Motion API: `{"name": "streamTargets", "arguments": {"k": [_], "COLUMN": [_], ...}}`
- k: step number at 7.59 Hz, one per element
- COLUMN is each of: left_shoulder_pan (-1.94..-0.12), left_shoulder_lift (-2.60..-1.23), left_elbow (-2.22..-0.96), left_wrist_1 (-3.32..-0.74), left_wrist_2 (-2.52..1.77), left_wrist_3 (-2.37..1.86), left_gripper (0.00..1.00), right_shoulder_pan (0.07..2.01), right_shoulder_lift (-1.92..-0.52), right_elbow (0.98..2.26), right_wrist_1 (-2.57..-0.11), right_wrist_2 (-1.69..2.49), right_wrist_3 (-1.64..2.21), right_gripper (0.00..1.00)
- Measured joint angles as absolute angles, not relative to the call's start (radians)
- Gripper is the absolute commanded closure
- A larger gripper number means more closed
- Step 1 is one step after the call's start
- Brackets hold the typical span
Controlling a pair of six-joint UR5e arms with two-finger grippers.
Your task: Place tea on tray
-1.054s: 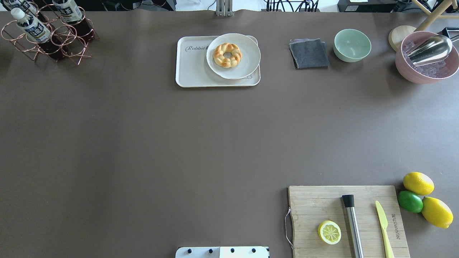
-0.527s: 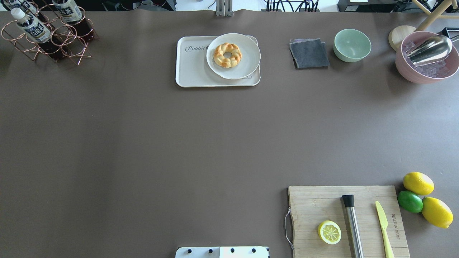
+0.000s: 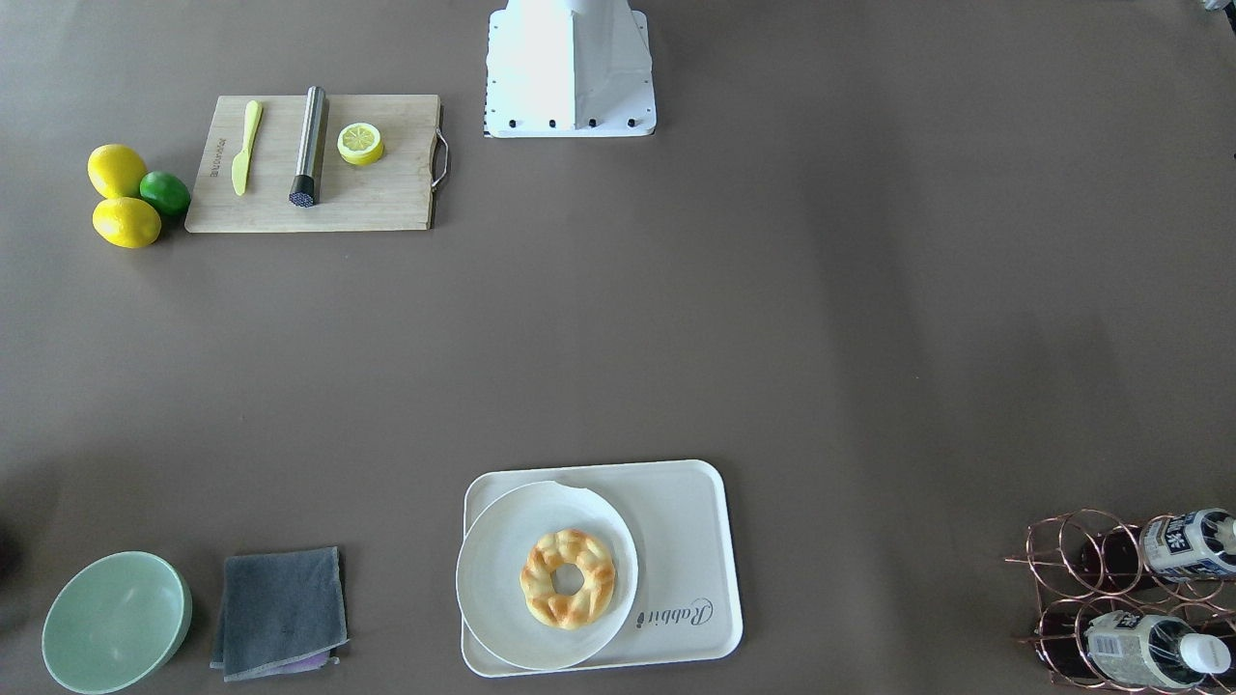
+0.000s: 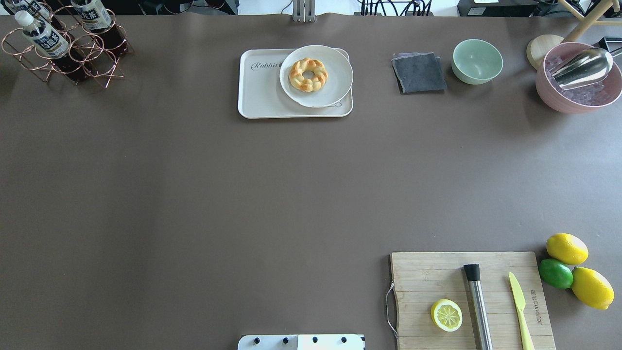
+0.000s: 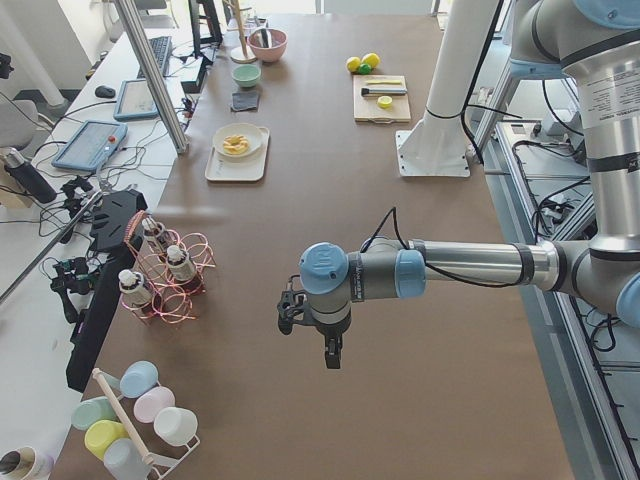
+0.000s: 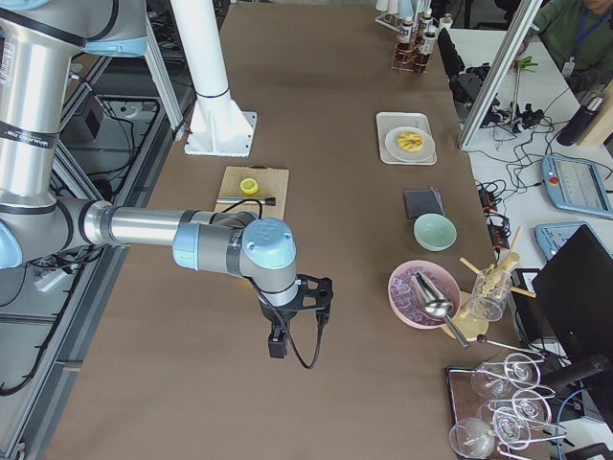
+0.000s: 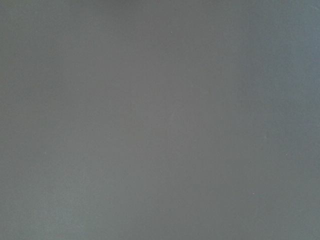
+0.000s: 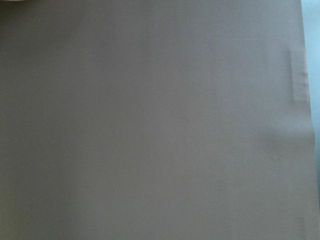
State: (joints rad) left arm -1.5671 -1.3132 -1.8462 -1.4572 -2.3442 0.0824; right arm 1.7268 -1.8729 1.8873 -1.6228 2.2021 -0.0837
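The tea (image 4: 43, 35), a clear bottle of dark liquid with a white cap and a bold black-and-white label, leans in a copper wire rack (image 4: 73, 58) at the table's far left corner. It also shows in the front-facing view (image 3: 1183, 543). The cream tray (image 4: 260, 95) with "Rabbit" lettering lies at the far middle and bears a white plate (image 4: 335, 68) with a braided bread ring. My left gripper (image 5: 331, 358) hangs over bare table at the left end, and my right gripper (image 6: 276, 345) at the right end. I cannot tell whether either is open or shut.
A bottle with a paler label (image 3: 1144, 649) and another bottle share the rack. A grey cloth (image 4: 419, 73), green bowl (image 4: 477, 61) and pink ice bowl (image 4: 559, 92) stand far right. A cutting board (image 4: 418, 272) and citrus fruit (image 4: 566, 249) lie near right.
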Motion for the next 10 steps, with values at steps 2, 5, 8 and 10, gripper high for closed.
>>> {"name": "streamTargets", "arguments": {"k": [2,5,8,10], "left_shoulder_pan": [-1.568,-1.58,-1.629,-1.636], "left_shoulder_lift": [-1.319,-1.32,-1.345,-1.418], "left_elbow": [-1.845,-1.844,-1.834,-1.806], "left_wrist_1": [-1.457,-1.499,-1.575,-1.58], "left_wrist_2": [-2.347,-2.346,-2.39,-2.488], "left_wrist_3": [0.081,0.085,0.08,0.078], "left_gripper": [0.03,0.03,0.03,0.02], "right_shoulder_pan": [1.764,1.798,1.812,1.813], "right_shoulder_lift": [-1.863,-1.88,-1.882,-1.869], "right_elbow": [1.882,1.876,1.872,1.871], "right_wrist_1": [-1.601,-1.588,-1.582,-1.582], "right_wrist_2": [2.243,2.32,2.349,2.363], "right_wrist_3": [-0.087,-0.231,-0.343,-0.348], "right_gripper": [0.0,0.0,0.0,0.0]}}
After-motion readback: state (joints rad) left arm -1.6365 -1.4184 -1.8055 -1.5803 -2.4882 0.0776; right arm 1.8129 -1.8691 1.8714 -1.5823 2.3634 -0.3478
